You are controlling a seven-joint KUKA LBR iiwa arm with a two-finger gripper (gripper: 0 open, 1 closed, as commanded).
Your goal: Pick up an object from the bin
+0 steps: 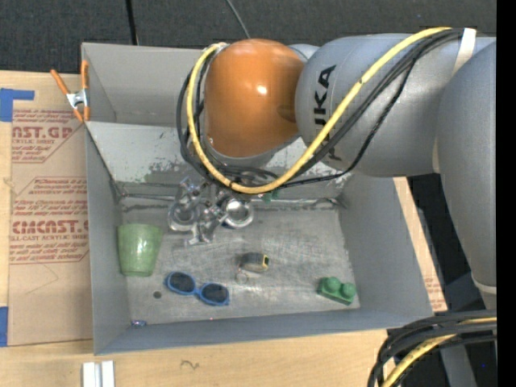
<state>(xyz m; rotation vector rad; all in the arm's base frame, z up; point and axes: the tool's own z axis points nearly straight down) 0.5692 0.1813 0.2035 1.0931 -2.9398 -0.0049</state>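
Observation:
My gripper (201,214) hangs below the orange cover, over the bin floor left of the middle, toward the back. Its metal fingers are low near the floor, and nothing shows between them. A pale green cup (139,249) lies on its side to the gripper's left, against the left wall. A small dark block with a yellow end (254,262) lies just right of and in front of the gripper. Blue toy sunglasses (197,288) lie in front of the gripper near the front wall.
A green toy brick (336,290) sits at the front right of the bin floor. The arm and its orange cover hang over the back half of the bin.

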